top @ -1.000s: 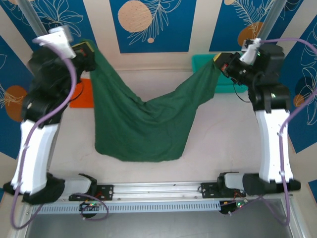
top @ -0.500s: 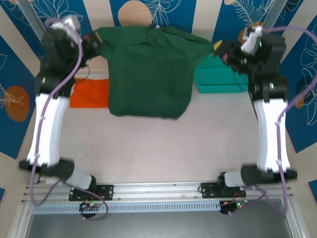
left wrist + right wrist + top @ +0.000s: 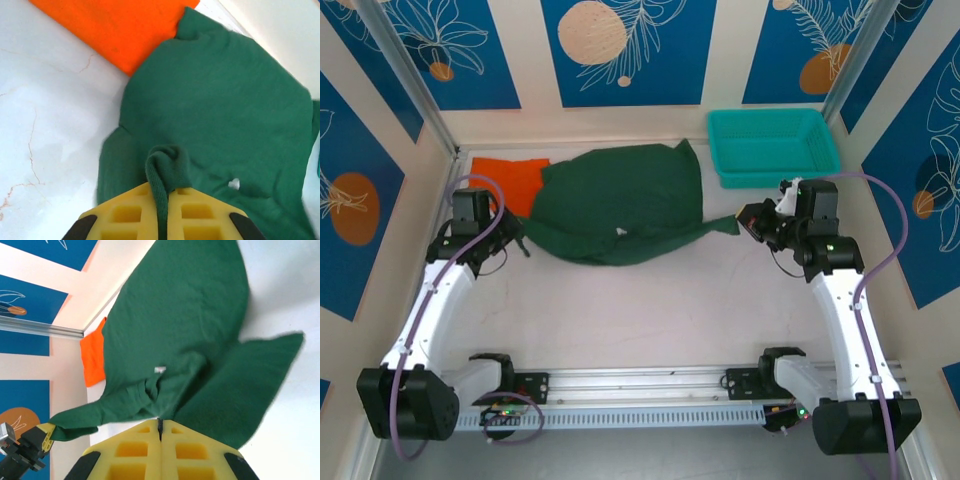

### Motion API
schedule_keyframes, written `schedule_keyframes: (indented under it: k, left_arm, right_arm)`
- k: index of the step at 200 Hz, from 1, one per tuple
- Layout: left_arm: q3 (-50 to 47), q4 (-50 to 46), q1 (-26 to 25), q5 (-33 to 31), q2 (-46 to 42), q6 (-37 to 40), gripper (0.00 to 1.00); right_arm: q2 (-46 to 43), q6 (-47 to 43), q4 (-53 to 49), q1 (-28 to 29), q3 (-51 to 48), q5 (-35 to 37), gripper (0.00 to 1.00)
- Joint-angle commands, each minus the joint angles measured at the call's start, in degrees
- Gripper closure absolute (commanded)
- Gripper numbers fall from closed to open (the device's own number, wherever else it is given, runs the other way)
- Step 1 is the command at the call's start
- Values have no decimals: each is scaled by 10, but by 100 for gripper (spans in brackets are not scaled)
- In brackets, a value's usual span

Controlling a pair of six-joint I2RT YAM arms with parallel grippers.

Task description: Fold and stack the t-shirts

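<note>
Tabletop: green shirt overlaps orange shirt.

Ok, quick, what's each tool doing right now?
Left tool: closed, pinching the green t-shirt.
Right tool: closed, holding the green t-shirt too.

The desk is a pale, off-white slab, and seen close it shows thin brownish veins like marble. Walls close it in on three sides. The back wall carries broad blue and cream stripes with white leaf outlines and a peach disc. The left wall and right wall repeat the pattern with orange discs. Metal posts rise at the far corners. A silver rail runs along the near edge. The light is soft and even.
</note>
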Motion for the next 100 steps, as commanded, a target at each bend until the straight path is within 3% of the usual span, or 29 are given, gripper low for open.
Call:
schedule_keyframes:
  k: [1, 68, 83, 100]
  left_arm:
    - [8, 34, 5, 9, -29, -23, 100]
    - [-16, 3, 5, 14, -44, -38, 100]
    - [-27, -35, 3, 0, -58, -48, 80]
    - [-33, -115, 3, -48, -74, -73, 76]
  right_arm:
    - [-21, -13, 9, 3, -4, 9, 100]
    - [-39, -2, -5, 2, -61, 13, 100]
    - [-59, 7, -38, 2, -81, 9, 100]
    - [-97, 29, -78, 2, -119, -6, 100]
